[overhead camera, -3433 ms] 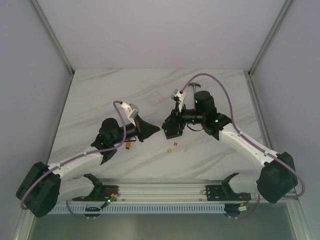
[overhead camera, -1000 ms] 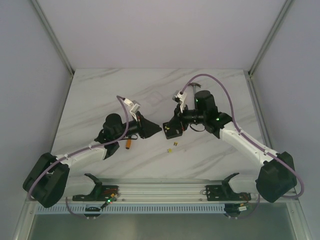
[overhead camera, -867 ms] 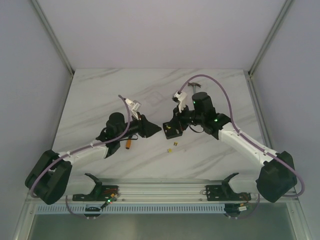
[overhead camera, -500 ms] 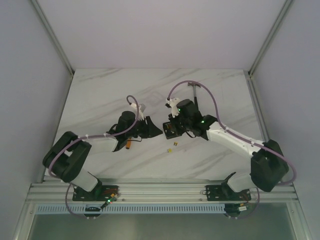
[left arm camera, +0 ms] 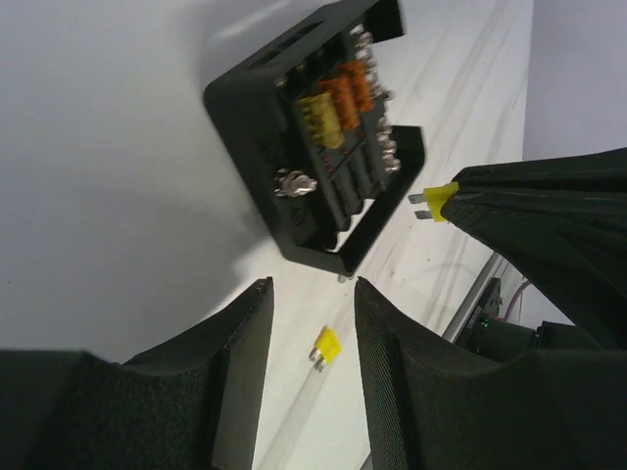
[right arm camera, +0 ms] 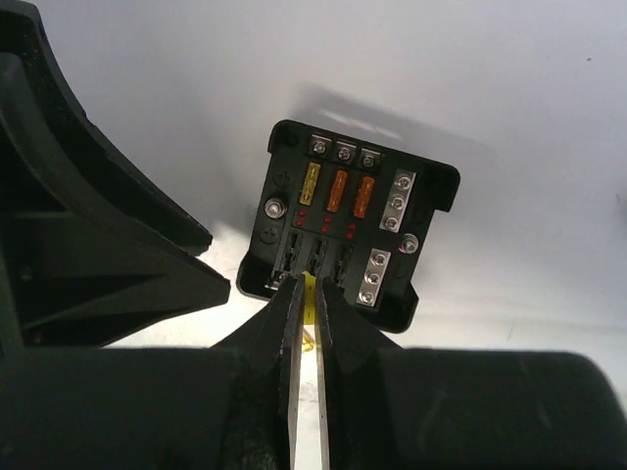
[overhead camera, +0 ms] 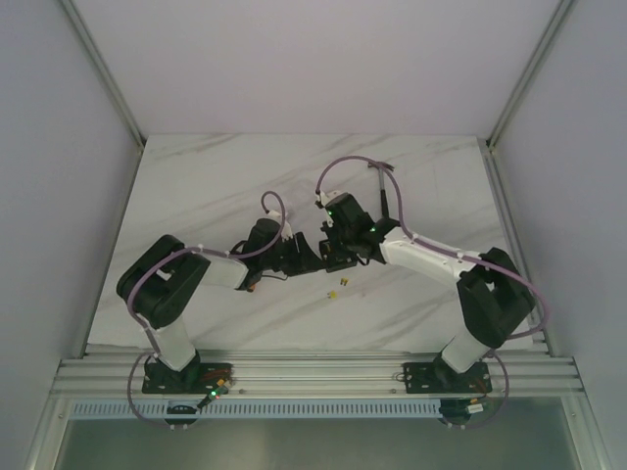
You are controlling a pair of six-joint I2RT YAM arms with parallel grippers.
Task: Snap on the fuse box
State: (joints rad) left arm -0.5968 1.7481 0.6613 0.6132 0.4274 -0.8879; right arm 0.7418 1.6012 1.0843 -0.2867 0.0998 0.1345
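One fuse [left arm camera: 440, 202], clamped in the right hand [right arm camera: 306, 281], has been brought to 6 o'clock of the box [right arm camera: 348, 230] for seating; left hand [left arm camera: 312, 294] apart.

fuse box [right arm camera: 348, 230] on table [overhead camera: 196, 196] | loose fuses [overhead camera: 344, 284] (two) on its near side

Right fingers [right arm camera: 266, 392] hide most of the yellow fuse [right arm camera: 310, 292].

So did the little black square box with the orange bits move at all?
No. The black square plastic fuse box sits in the same spot as before, just above the loose yellow fuses on the white marble table.
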